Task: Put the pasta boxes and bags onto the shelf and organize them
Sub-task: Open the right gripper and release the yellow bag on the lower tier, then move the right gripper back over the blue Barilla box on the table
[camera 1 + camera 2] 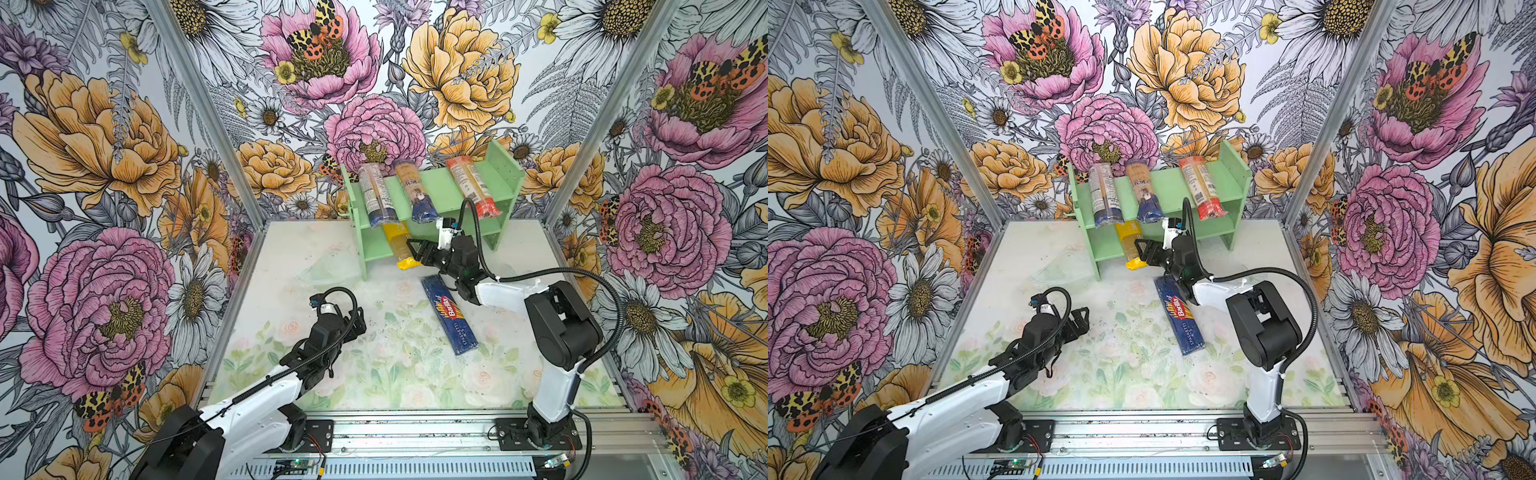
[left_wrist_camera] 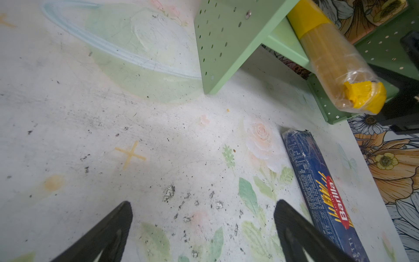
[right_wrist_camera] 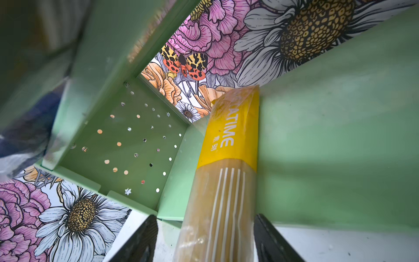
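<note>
yellow bag (image 1: 398, 243) in shelf (image 1: 438, 185) (right jaws apart)

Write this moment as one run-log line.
right gripper: open around yellow bag on shelf lower tier | left gripper: open, empty | Barilla box: on table

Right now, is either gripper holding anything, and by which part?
Nothing looks clamped. The right gripper straddles the yellow bag near its front end, jaws apart, a gap showing on one side. The left gripper hangs open and empty.
</note>
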You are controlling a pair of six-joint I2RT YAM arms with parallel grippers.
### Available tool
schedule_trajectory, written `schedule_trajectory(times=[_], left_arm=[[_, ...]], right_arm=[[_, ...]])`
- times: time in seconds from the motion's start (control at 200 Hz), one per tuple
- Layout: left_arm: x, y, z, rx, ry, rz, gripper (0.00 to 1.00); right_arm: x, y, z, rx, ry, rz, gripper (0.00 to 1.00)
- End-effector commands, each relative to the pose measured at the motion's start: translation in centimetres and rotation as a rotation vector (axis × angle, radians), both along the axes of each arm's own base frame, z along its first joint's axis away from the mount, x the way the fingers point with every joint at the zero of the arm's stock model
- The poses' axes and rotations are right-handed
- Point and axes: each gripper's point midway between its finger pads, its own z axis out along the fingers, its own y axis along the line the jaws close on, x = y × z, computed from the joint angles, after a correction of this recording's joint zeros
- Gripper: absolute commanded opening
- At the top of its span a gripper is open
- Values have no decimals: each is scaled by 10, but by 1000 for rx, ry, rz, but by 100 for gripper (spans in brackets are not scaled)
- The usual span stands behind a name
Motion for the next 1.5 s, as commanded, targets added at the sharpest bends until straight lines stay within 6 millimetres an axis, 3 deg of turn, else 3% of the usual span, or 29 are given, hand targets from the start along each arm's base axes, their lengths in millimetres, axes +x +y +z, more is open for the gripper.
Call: schedule_trajectory(times=[0.0, 0.335, 0.641, 0.776, 1.301, 1.491], left_arm=[[1, -1, 5, 3, -8, -15, 99], [0, -2, 7, 3, -6, -18, 99], [-3, 3, 13, 13, -14, -9, 99], [-3, 4, 15, 15, -16, -6, 99], [0, 3, 20, 30, -16, -5, 99], [2, 0, 17, 23, -7, -9, 99]], right_arm=[[-14, -2, 19, -50, -46, 47, 69], [-42, -14, 20, -195, -24, 104, 68], [-83, -36, -2, -341, 72, 148, 69], [-101, -49, -20, -391, 137, 139, 75], [-183, -107, -107, -476, 412, 15, 76], [-208, -114, -132, -506, 480, 17, 80]])
